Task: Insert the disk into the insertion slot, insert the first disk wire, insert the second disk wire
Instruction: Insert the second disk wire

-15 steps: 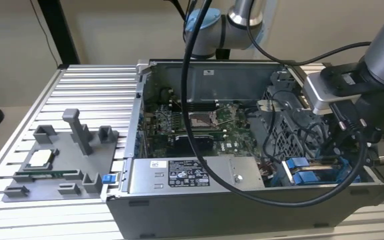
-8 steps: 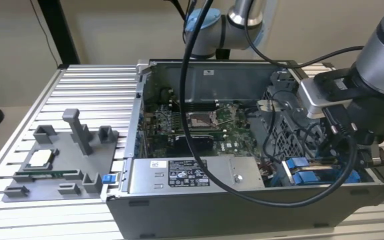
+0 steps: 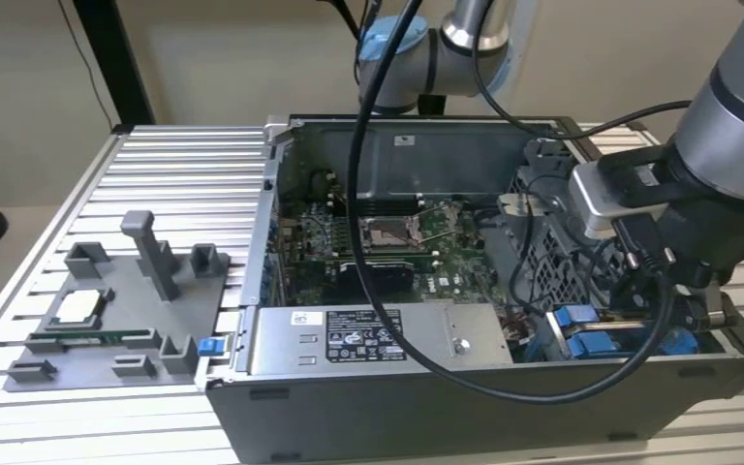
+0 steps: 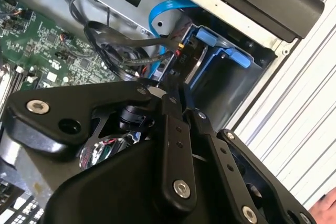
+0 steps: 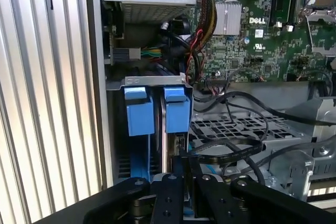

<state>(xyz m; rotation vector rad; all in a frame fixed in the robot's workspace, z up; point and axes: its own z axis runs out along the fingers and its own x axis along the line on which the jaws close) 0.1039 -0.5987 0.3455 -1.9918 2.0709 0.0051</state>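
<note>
- Open desktop computer case lying on a ribbed aluminium counter, seen from above in the exterior view.
- Inside the case: green motherboard in the middle, silver labelled power-supply box along the near wall, perforated grey metal cage beside the drive bay.
- Grey plastic fixture tray with upright posts on the counter, right beside the case toward the exterior view's left.
- Grey robot arm reaching down into the case corner at the exterior view's right, black cables draped over it.
- Insertion slot, grey metal with bright blue rails and tabs, in that same corner, next to the case wall.
- Disk standing on edge within the slot, between the blue tabs, a thin silver edge visible.
- Gripper directly over the disk's end, black fingers brought close together with only a narrow gap; closed around a small dark connector at the tips or merely touching it: cannot tell.
- Black wires looping from the cage side toward the fingertips.
- Blue flat data cable curving near the slot in the second wrist view.
</note>
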